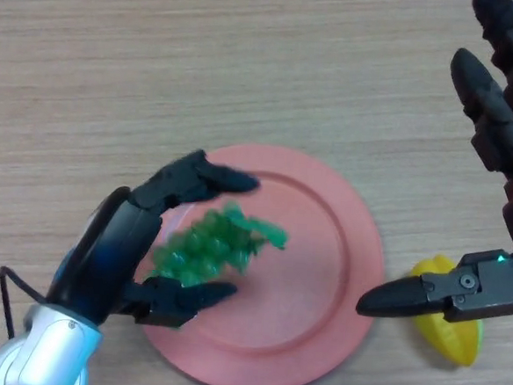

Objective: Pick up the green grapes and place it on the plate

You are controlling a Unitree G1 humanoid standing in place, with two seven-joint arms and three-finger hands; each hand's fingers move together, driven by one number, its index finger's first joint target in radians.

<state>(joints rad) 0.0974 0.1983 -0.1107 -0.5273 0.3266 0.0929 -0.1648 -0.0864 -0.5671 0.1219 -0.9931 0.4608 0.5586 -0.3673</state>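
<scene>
The green grapes (217, 247) lie over the left half of the pink plate (322, 259). My left hand (116, 253) reaches in from the lower left and brackets the bunch, with the fingers (200, 180) above it and the thumb (183, 297) below it. The fingers are bent, and a strip of plate shows between them and the grapes. My right hand (487, 288) hovers off the plate's right rim, fingers (497, 95) extended and thumb pointing left toward the plate, holding nothing.
A yellow fruit-like object (449, 334) lies on the wooden table (160, 62) just right of the plate, partly under my right thumb.
</scene>
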